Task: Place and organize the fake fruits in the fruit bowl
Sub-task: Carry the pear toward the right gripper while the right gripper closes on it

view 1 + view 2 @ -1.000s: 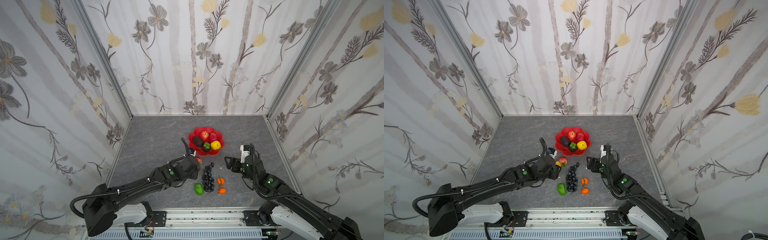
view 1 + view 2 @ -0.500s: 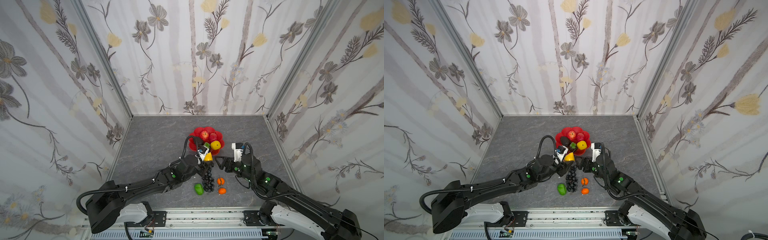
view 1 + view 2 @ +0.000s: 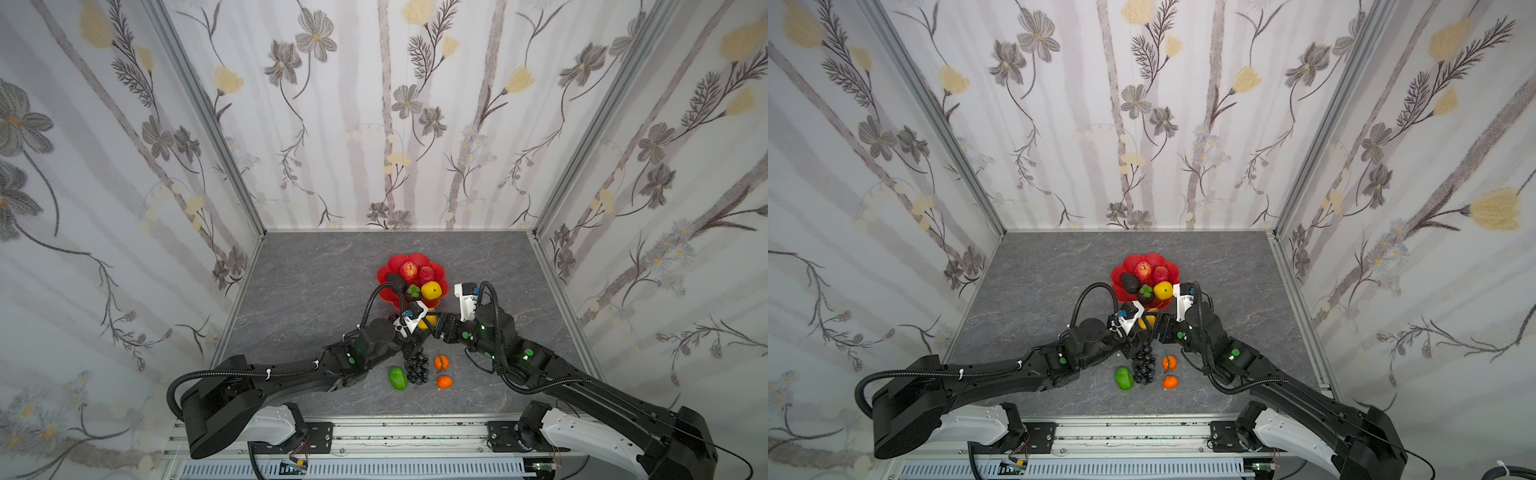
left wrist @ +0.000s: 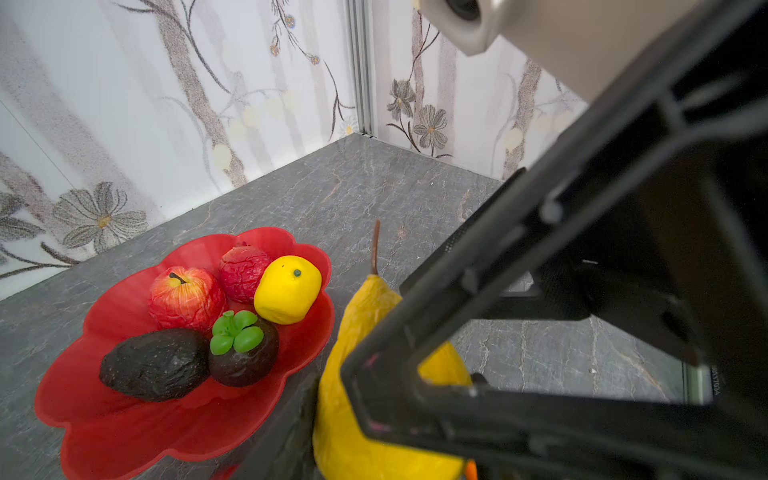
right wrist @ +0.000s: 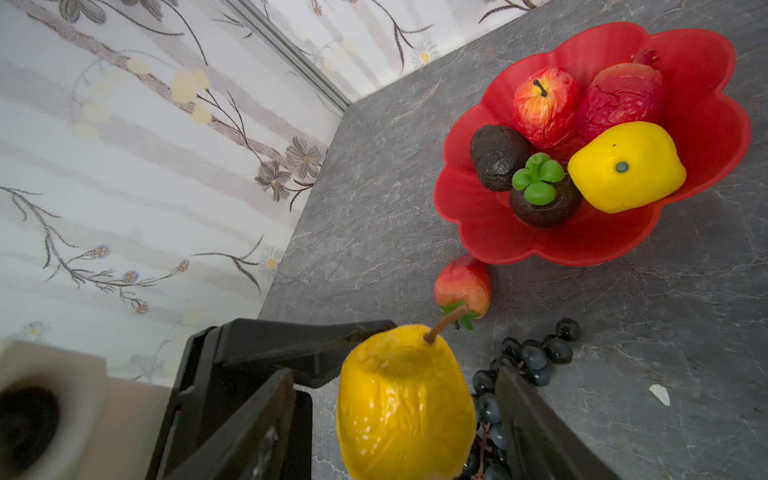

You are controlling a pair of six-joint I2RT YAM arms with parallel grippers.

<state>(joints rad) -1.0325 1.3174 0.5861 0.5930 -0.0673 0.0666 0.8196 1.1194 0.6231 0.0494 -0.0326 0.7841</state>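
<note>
**Pear held aloft between both grippers, beside the bowl**

We saw the left gripper [image 3: 423,326] closed on a yellow pear [image 5: 403,403], holding it off the grey table [image 3: 316,282] with its stalk pointing toward the fruit bowl [image 5: 706,62]. The right gripper [image 5: 395,372] had its jaws standing wide on either side of the same pear. In the right wrist view we made out a gap between the fruit and each jaw, so it was straddling the pear without gripping it. In both top views the two grippers met nose to nose just in front of the bowl.

The red scalloped bowl sat near the middle of the table and held five pieces:
- a red apple [image 5: 544,108]
- a wrinkled red fruit [image 5: 619,99]
- a lemon [image 5: 627,166]
- a dark avocado [image 5: 496,156]
- a mangosteen [image 5: 544,203] with a green cap

On the table, a strawberry [image 5: 463,286] lay just beside the bowl's rim, under the pear's stalk in the right wrist view. Nearer the robot we found the black grape bunch [image 3: 415,368]. A green fruit [image 3: 397,377] lay on its left, and two small oranges [image 3: 441,362] [image 3: 444,381] lay on its right, one behind the other.
</note>
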